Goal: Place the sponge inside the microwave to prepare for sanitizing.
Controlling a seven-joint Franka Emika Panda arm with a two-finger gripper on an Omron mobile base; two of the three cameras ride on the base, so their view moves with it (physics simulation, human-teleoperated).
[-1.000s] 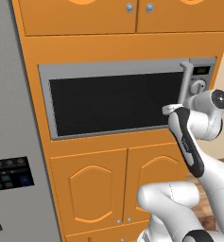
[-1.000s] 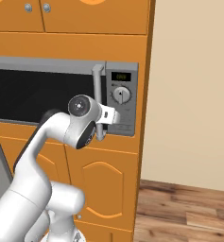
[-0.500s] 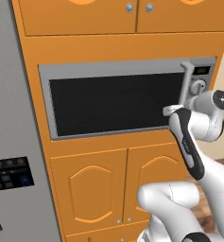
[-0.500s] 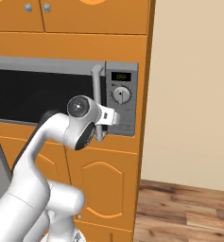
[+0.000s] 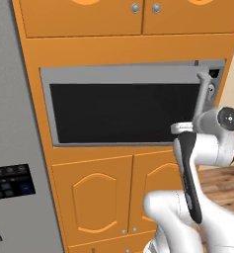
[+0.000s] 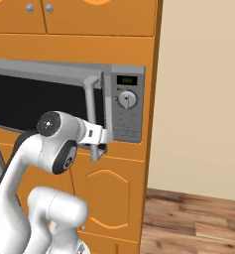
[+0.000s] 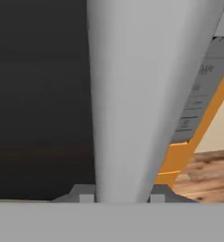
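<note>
Microwave (image 5: 123,111) between upper cabinets (image 5: 123,15) and lower cabinets (image 5: 113,197).

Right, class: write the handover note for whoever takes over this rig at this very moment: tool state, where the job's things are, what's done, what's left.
Tool: shut on the grey vertical door handle of the built-in grey microwave with dark glass door, gripping near the handle's lower end.
Microwave: set in the orange cabinet wall; the door is ajar.
Done: handle grasped.
Left: pull the door open, fetch the sponge, place it inside.
</note>
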